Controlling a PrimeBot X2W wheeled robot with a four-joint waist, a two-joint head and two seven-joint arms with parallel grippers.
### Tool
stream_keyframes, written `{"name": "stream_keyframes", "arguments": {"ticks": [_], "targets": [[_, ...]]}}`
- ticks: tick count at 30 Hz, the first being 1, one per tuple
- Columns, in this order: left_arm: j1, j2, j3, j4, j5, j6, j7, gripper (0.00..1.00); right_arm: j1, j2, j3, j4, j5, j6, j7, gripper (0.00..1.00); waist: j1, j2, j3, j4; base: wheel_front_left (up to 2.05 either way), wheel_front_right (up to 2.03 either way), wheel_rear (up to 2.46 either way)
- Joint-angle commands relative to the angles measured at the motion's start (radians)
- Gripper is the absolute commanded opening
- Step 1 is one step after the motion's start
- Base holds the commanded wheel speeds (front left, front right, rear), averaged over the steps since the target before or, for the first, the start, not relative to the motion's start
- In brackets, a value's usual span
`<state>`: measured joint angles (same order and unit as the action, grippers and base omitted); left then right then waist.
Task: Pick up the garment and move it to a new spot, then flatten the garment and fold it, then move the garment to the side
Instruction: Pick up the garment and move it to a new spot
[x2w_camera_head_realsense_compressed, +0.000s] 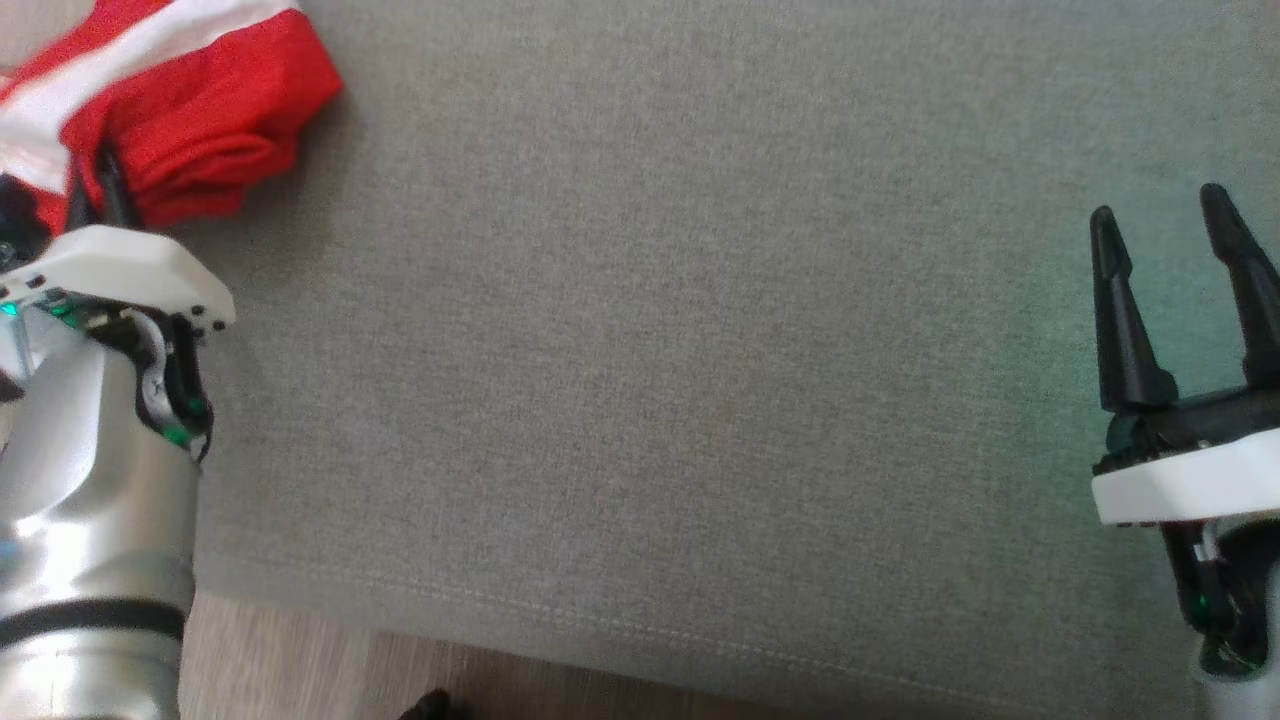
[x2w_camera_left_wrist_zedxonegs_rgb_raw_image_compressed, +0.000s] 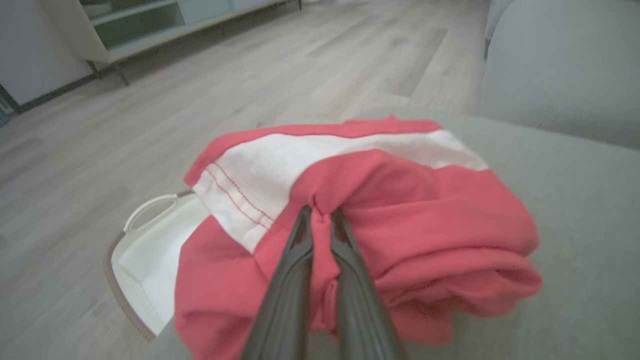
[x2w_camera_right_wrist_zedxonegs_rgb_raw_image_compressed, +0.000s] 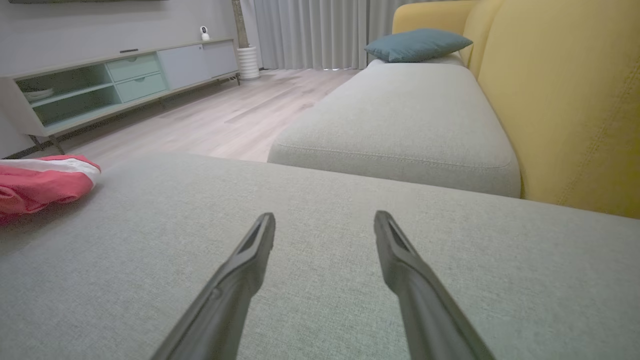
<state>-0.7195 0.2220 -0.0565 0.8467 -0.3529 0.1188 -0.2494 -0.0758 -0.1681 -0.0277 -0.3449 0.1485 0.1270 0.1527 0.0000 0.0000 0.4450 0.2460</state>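
Garment work is only at its start, I think. The red and white cloth is bunched in a heap, not flat and not folded, so 1 small part is done: it has been grabbed. Lifting it, moving it to a new spot, smoothing it, folding it and putting it to the side are all left to do. Closest in, the left claw is squeezed almost all the way closed, and its 2 dark fingers pinch a fold of red cloth near the middle of the heap. The right claw is wide open with nothing in it. It hangs over the bare right part of the grey sofa seat, well apart from the cloth. The heap sits at the left edge of that seat, and I cannot tell if it has come up off the seat yet. Just past the edge, part of the cloth lies over a white thing with a handle; I cannot tell what it is. Farther off are the wooden floor, a low cabinet, a yellow sofa back and a blue pillow.
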Motion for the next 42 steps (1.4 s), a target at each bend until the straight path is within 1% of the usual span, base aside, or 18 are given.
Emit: {"name": "stream_keyframes", "arguments": {"ticks": [1, 5, 7, 8, 12, 16, 19, 21, 23, 25, 26, 29, 31, 36, 39, 40, 41, 42], "targets": [[0.032, 0.061, 0.038, -0.086, 0.020, 0.016, -0.012, 0.00, -0.005, 0.002, 0.019, -0.028, 0.004, 0.004, -0.011, 1.00, 0.0000, 0.0000, -0.044, -0.005, 0.00, 0.00, 0.00], [0.156, 0.055, 0.050, -0.311, 0.072, 0.046, -0.012, 0.00, 0.008, 0.022, 0.027, 0.004, 0.009, 0.004, -0.034, 1.00, 0.0000, 0.0000, -0.121, -0.023, 0.00, 0.00, 0.00], [0.216, 0.053, 0.047, -0.412, 0.092, 0.053, -0.012, 0.00, 0.017, 0.033, 0.029, 0.020, 0.011, 0.004, -0.045, 1.00, 0.0000, 0.0000, -0.160, -0.036, 0.00, 0.00, 0.00], [0.216, 0.053, 0.047, -0.412, 0.092, 0.053, -0.012, 0.00, 0.017, 0.033, 0.029, 0.020, 0.011, 0.004, -0.045, 1.00, 0.0000, 0.0000, -0.160, -0.036, 0.00, 0.00, 0.00], [0.335, 0.046, 0.021, -0.624, 0.132, 0.078, -0.009, 0.00, 0.043, 0.055, 0.036, 0.043, 0.013, 0.004, -0.059, 1.00, 0.0000, 0.0000, -0.230, -0.070, 0.00, 0.00, 0.00], [0.444, 0.040, -0.025, -0.829, 0.168, 0.096, 0.039, 0.00, 0.071, 0.074, 0.042, 0.059, 0.019, 0.004, -0.067, 1.00, 0.0000, 0.0000, -0.275, -0.119, 0.00, 0.00, 0.00], [0.506, 0.024, -0.069, -0.952, 0.178, 0.099, 0.092, 0.00, 0.082, 0.084, 0.048, 0.064, 0.023, 0.004, -0.071, 1.00, 0.0000, 0.0000, -0.283, -0.170, 0.00, 0.00, 0.00], [0.532, 0.012, -0.103, -1.016, 0.188, 0.100, 0.125, 0.00, 0.083, 0.090, 0.050, 0.066, 0.030, 0.004, -0.076, 1.00, 0.0000, 0.0000, -0.279, -0.208, 0.00, 0.00, 0.00], [0.542, -0.006, -0.149, -1.058, 0.192, 0.090, 0.150, 0.00, 0.081, 0.096, 0.049, 0.068, 0.032, 0.004, -0.081, 1.00, 0.0000, 0.0000, -0.274, -0.250, 0.00, 0.00, 0.00], [0.536, -0.036, -0.214, -1.053, 0.192, 0.070, 0.180, 0.00, 0.075, 0.102, 0.057, 0.071, 0.039, 0.004, -0.092, 1.00, 0.0000, 0.0000, -0.256, -0.321, 0.00, 0.00, 0.00], [0.525, -0.046, -0.236, -1.035, 0.191, 0.059, 0.182, 0.00, 0.073, 0.104, 0.058, 0.074, 0.041, 0.004, -0.096, 1.00, 0.0000, 0.0000, -0.248, -0.343, 0.00, 0.00, 0.00], [0.478, -0.077, -0.306, -0.939, 0.195, 0.018, 0.186, 0.00, 0.065, 0.109, 0.061, 0.085, 0.049, 0.004, -0.111, 1.00, 0.0000, 0.0000, -0.225, -0.404, 0.00, 0.00, 0.00], [0.441, -0.097, -0.344, -0.850, 0.207, 0.003, 0.183, 0.00, 0.059, 0.112, 0.063, 0.096, 0.057, 0.004, -0.122, 1.00, 0.0000, 0.0000, -0.209, -0.439, 0.00, 0.00, 0.00], [0.358, -0.132, -0.413, -0.607, 0.211, -0.040, 0.164, 0.00, 0.044, 0.116, 0.075, 0.131, 0.078, 0.004, -0.152, 1.00, 0.0000, 0.0000, -0.176, -0.512, 0.00, 0.00, 0.00], [0.319, -0.147, -0.436, -0.502, 0.201, -0.054, 0.141, 0.00, 0.037, 0.117, 0.077, 0.149, 0.088, 0.004, -0.166, 1.00, 0.0000, 0.0000, -0.158, -0.536, 0.00, 0.00, 0.00], [0.309, -0.151, -0.443, -0.479, 0.198, -0.056, 0.128, 0.48, 0.035, 0.117, 0.076, 0.155, 0.089, 0.004, -0.171, 1.00, 0.0000, 0.0000, -0.155, -0.539, 0.00, 0.00, 0.00], [0.299, -0.155, -0.450, -0.462, 0.197, -0.057, 0.111, 1.00, 0.034, 0.117, 0.076, 0.159, 0.091, 0.004, -0.175, 1.00, 0.0000, 0.0000, -0.152, -0.540, 0.00, 0.00, 0.00], [0.291, -0.158, -0.457, -0.450, 0.194, -0.059, 0.094, 1.00, 0.034, 0.117, 0.075, 0.163, 0.095, 0.004, -0.180, 1.00, 0.0000, 0.0000, -0.151, -0.540, 0.00, 0.00, 0.00]]}}
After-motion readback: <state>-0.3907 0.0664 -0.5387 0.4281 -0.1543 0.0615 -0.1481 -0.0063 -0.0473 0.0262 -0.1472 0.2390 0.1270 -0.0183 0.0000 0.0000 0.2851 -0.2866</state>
